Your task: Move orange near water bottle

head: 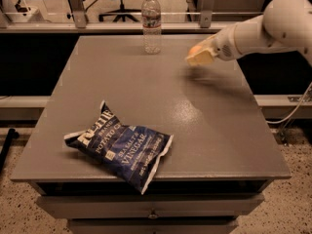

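A: Where is the gripper (200, 57) in the camera view?

B: Above the far right part of the tabletop (219, 130), off the surface. The white arm (263, 30) reaches in from the right edge, and the gripper casts a faint shadow just below itself.

A: Wide or narrow?

B: Narrow, closed on the orange (194, 49). Only a small rounded orange patch shows at the upper left of the pale fingers; the rest is hidden by them.

A: And the bottle (151, 23)?

B: Upright near the far edge of the tabletop, about midway across, white cap on top. It is to the left of the gripper, and a stretch of bare surface lies between them. The orange is not touching it.

A: Anything else there?

B: A dark blue bag (122, 147) of potato chips lies flat at the front left, well apart from both bottle and gripper. One corner sticks out over the front edge.
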`<control>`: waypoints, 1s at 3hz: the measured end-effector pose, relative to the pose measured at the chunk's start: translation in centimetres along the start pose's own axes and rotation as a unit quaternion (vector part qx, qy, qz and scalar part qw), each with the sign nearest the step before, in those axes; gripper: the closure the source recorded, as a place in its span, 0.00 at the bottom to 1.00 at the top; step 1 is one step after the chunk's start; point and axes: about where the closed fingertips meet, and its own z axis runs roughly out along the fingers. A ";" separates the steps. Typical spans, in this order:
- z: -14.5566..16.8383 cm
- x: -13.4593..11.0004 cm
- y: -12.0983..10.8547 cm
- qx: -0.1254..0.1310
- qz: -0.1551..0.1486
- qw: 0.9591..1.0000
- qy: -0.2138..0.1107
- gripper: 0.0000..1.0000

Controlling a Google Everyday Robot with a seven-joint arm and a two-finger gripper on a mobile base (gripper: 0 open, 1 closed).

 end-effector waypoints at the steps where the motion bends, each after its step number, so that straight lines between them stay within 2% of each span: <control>1: 4.7 -2.4 -1.7 0.005 -0.003 0.999 -0.039 1.00; 3: 9.4 -5.0 -3.6 0.010 -0.005 0.997 -0.080 1.00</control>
